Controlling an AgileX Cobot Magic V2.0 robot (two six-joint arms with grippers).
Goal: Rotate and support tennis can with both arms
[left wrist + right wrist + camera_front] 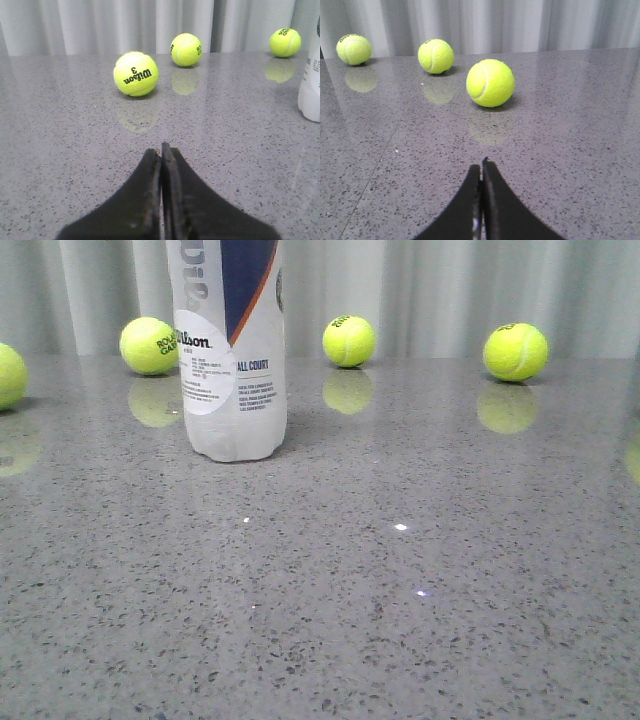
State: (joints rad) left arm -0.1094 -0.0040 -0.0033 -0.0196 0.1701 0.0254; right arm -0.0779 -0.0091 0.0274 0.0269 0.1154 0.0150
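Note:
The tennis can [232, 350] stands upright on the grey table, left of centre in the front view; it is white with a navy section, an orange stripe and a Wilson label, and its top is cut off by the frame. Its white base also shows at the edge of the left wrist view [311, 82]. My left gripper [161, 150] is shut and empty, low over the table, apart from the can. My right gripper [483, 165] is shut and empty; the can is out of its view. Neither gripper shows in the front view.
Several yellow tennis balls lie along the back by the grey curtain: one behind the can [150, 345], one at centre [349, 340], one at right [515, 351]. A ball [135, 73] lies ahead of my left gripper, another [490, 83] ahead of my right.

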